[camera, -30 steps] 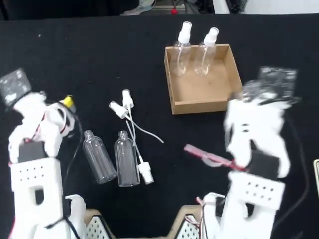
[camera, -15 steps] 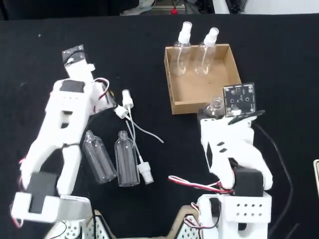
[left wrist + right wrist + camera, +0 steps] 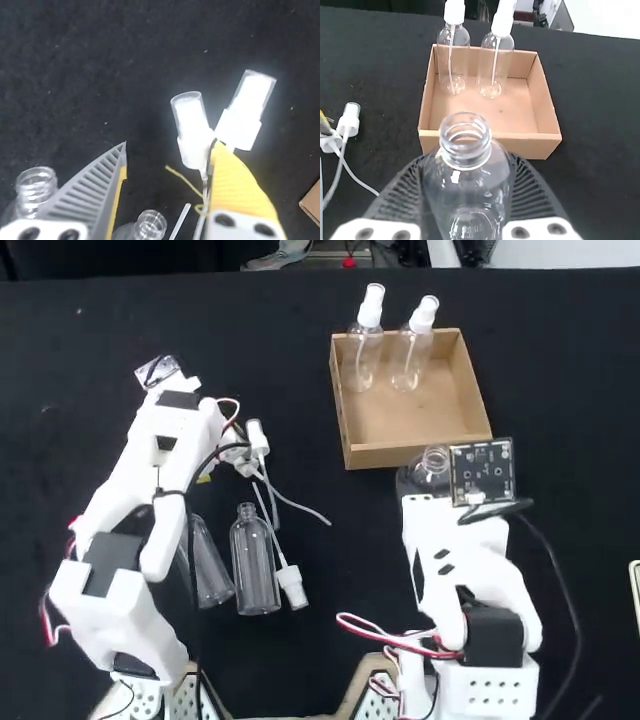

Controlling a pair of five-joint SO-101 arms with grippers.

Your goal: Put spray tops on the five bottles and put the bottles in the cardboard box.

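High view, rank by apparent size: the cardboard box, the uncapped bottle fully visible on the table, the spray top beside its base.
cardboard box, largest
uncapped bottle, next
spray top, clearly smallest

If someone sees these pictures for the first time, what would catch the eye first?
The right gripper grips an open bottle outside the near wall of the cardboard box. In the box, at its far wall, stand two bottles with spray tops. The left gripper hangs open over two loose spray tops on the table.
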